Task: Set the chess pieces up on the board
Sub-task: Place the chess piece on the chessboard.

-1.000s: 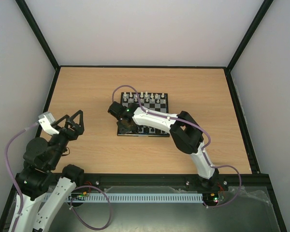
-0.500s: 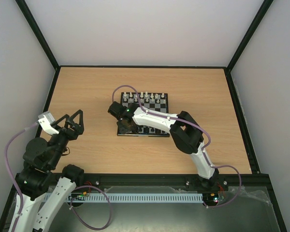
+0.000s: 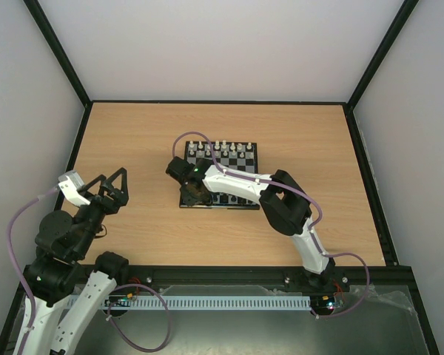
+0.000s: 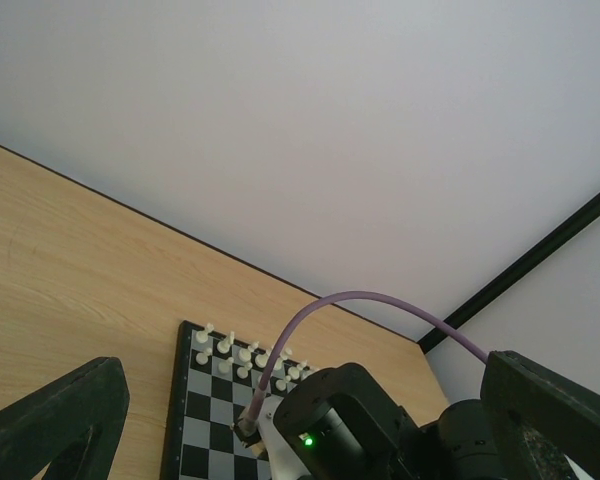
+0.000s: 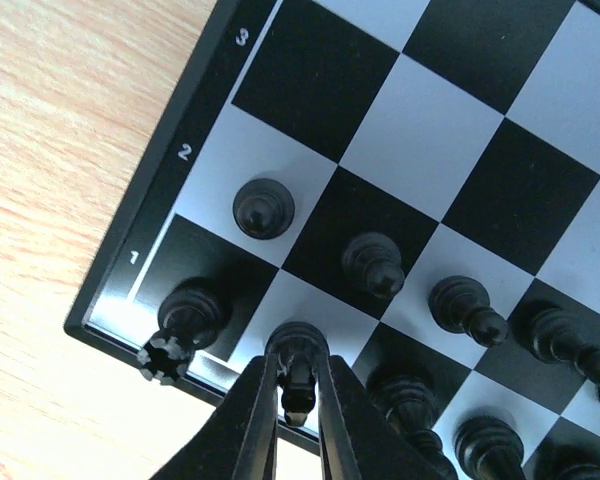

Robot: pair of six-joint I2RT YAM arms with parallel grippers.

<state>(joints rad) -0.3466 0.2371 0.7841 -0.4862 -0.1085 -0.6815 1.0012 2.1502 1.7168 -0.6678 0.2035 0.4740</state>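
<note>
My right gripper (image 5: 299,362) reaches down to the near-left corner of the board (image 5: 310,60). Its two fingers are just opening at a black chess piece (image 5: 297,385) whose base stands on the pale first-row square. A black rook (image 5: 185,320) stands on the corner square just left of it. Black pawns (image 5: 263,207) (image 5: 373,262) (image 5: 462,303) line the second row, and more black pieces (image 5: 410,405) fill the first row to the right. From above, the right gripper (image 3: 194,194) covers that corner of the board (image 3: 248,164). My left gripper (image 3: 111,175) hangs open and empty, well left of the board.
White pieces (image 3: 218,146) stand in two rows on the board's far side, also in the left wrist view (image 4: 242,352). The right arm (image 3: 281,203) stretches across the board's near edge. Black frame rails (image 3: 81,140) and pale walls bound the wooden table (image 3: 311,148).
</note>
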